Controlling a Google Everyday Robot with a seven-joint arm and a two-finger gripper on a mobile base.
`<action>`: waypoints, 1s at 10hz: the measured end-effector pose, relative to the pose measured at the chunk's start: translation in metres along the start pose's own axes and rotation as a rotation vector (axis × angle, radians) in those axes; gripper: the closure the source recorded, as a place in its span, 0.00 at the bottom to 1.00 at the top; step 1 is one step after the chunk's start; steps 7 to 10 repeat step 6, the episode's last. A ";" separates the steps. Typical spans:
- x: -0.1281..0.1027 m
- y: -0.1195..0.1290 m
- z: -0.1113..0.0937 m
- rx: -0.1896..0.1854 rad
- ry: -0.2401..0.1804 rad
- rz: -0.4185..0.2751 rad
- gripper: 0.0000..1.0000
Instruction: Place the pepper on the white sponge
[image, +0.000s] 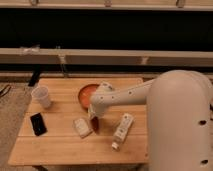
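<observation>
The arm reaches from the right across the wooden table (60, 147). My gripper (94, 119) points down, just right of the white sponge (82, 127). It is closing on the pepper (95, 125), a small dark red piece upright below the fingers. The pepper's tip is low over the table, close beside the sponge's right edge and not on top of it. The sponge lies flat and off-white, a little left of the table's middle.
An orange-red bowl (86, 92) sits behind the gripper. A white remote-like stick (122, 130) lies to the right. A white cup (41, 96) and a black phone (37, 123) are at the left. The robot's large white body (182, 125) fills the right side.
</observation>
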 end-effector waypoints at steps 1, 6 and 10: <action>0.000 0.002 -0.004 -0.001 0.002 -0.001 0.94; -0.010 -0.010 -0.041 0.031 0.024 -0.061 1.00; -0.010 -0.010 -0.041 0.031 0.024 -0.061 1.00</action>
